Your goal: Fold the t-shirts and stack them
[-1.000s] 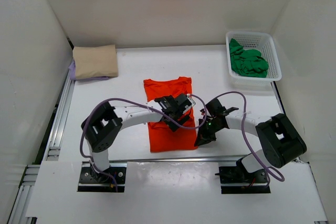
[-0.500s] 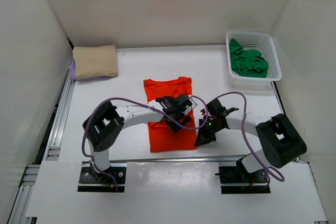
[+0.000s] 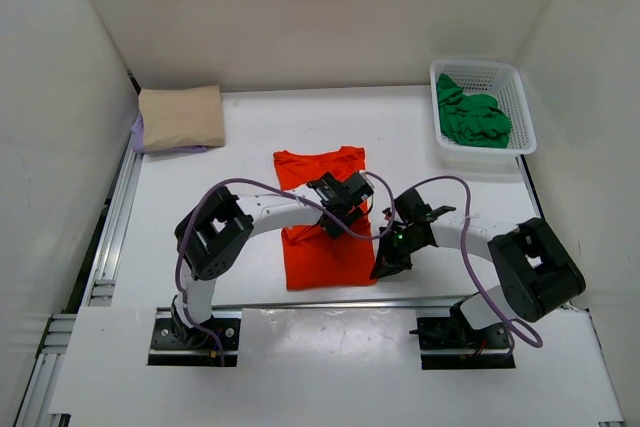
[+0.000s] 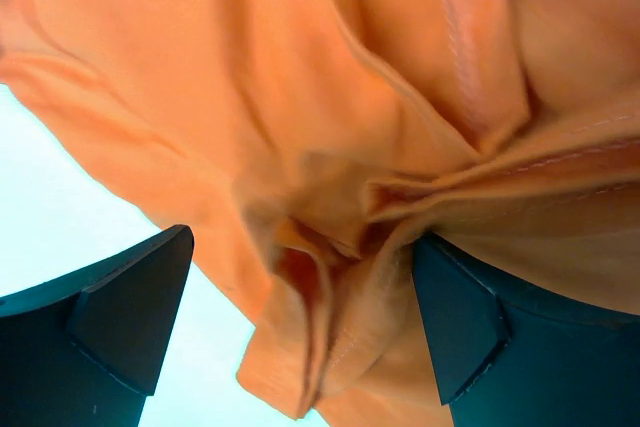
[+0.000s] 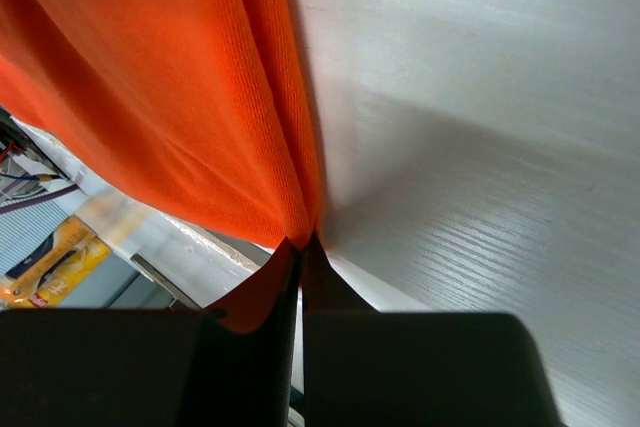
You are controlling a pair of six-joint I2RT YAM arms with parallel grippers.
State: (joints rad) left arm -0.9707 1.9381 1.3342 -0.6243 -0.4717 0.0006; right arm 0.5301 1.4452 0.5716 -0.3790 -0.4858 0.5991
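White walls [image 3: 300,17] box in a white table [image 3: 240,137] on three sides. Both arms reach in from the bottom edge of the top view and meet near the centre.

Orange-red t-shirt [image 3: 310,262]: centre of the table, flat, sides folded in to a long strip, collar end toward the top of the frame.

Basket [image 3: 480,159]: white mesh, upper right corner. Green t-shirt [image 3: 475,119] lies crumpled inside it.

Beige t-shirt [image 3: 181,117]: upper left, folded to a neat rectangle. It rests on the lavender t-shirt [image 3: 138,135], of which only a sliver shows at the left and lower edges.

Left gripper [image 3: 345,202]: over the right half of the orange-red t-shirt, about midway along its length. Wrist view has the jaws spread wide, one dark finger [image 4: 110,327] at each lower corner, a bunched ridge of orange cloth between them.

Right gripper [image 3: 385,265]: at the lower right edge of the orange-red t-shirt. Wrist view has the jaws pinched together on the cloth's folded edge [image 5: 300,247], bare table to the right.
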